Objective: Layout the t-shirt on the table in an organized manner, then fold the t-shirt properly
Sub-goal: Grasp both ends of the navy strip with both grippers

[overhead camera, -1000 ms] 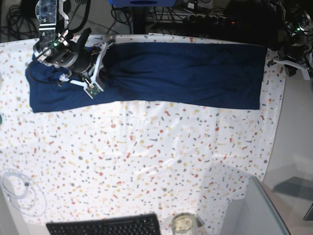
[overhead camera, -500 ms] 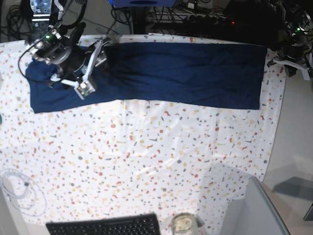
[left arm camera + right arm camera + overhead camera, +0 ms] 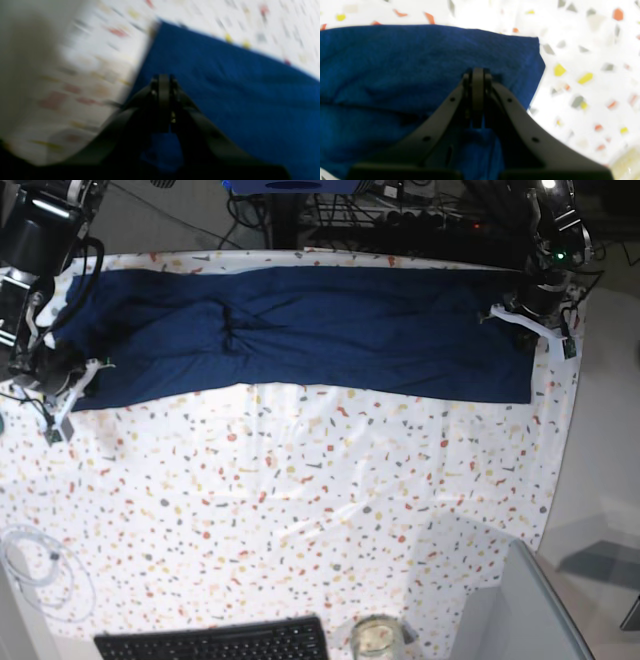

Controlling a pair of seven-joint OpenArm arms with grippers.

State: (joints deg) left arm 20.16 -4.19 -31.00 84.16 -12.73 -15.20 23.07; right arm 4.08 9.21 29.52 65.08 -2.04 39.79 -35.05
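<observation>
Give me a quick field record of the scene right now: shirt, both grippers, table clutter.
t-shirt: dark navy, folded into a long band along the far side of the table
right gripper: shut, at the shirt's corner; whether it pinches fabric is unclear
left gripper: shut, at the shirt's opposite end; view is blurred
near edge: black keyboard, glass jar, coiled white cable
fold status: the band is not yet folded across its length

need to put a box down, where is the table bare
Bare: the wide middle of the table, between the t-shirt at the far edge and the keyboard and jar at the near edge. Crowded: both shirt ends, where the arms work, and the cable corner.
</observation>
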